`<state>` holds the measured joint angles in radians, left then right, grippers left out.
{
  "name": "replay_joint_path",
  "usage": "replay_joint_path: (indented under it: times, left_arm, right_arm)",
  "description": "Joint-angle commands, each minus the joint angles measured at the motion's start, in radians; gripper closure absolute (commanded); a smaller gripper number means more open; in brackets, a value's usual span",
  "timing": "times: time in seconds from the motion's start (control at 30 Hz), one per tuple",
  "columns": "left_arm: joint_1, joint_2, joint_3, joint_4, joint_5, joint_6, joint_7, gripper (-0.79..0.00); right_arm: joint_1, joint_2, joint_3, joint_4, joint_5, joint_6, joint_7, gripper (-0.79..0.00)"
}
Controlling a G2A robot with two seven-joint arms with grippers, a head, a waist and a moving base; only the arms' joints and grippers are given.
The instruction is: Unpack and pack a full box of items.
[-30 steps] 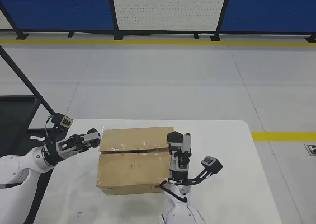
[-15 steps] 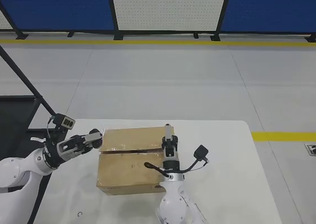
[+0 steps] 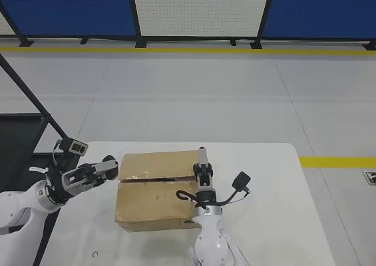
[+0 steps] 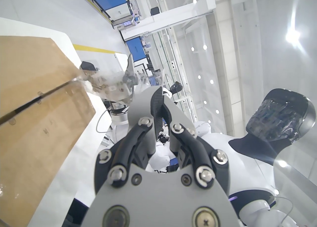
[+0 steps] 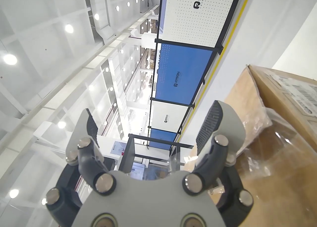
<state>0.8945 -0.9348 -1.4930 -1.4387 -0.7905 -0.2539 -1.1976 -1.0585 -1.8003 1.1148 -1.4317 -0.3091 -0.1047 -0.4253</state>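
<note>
Cardboard box (image 3: 158,196) sits on the table (image 3: 267,199) all closed up, so nothing's unpacked yet. Over the last second the right pincer (image 3: 203,160) has scooted in from the box's right side and now sits spread wide at the end of the top seam (image 3: 154,179), I'd guess lining up to pry it open. Left pincer (image 3: 112,163) is pinched shut on nothing just off the left end and has barely shifted.

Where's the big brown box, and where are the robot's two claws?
cardboard box (image 3: 158,199), top view, on one of its top flaps.
left claw (image 4: 160,96), left wrist view, where its shut fingertips meet.
right claw (image 5: 152,114), right wrist view, midway between its open fingertips.
</note>
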Motion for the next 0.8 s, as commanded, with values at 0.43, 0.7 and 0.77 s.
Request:
replay_joint_path:
  times: [0.43, 0.7, 0.77]
  left_arm:
    - [0.043, 0.001, -0.022, -0.053, -0.042, 0.049, 0.013, 0.000]
    - [0.080, 0.001, -0.038, -0.057, -0.072, 0.058, 0.015, 0.000]
    - [0.092, 0.001, -0.045, -0.062, -0.080, 0.058, 0.013, 0.000]
  right_arm:
    - [-0.032, -0.003, 0.032, -0.046, 0.094, -0.057, 0.001, -0.785]
    - [-0.032, -0.003, 0.031, -0.048, 0.085, -0.015, 0.033, -0.785]
    - [-0.031, -0.004, 0.030, -0.048, 0.081, -0.005, 0.034, -0.785]
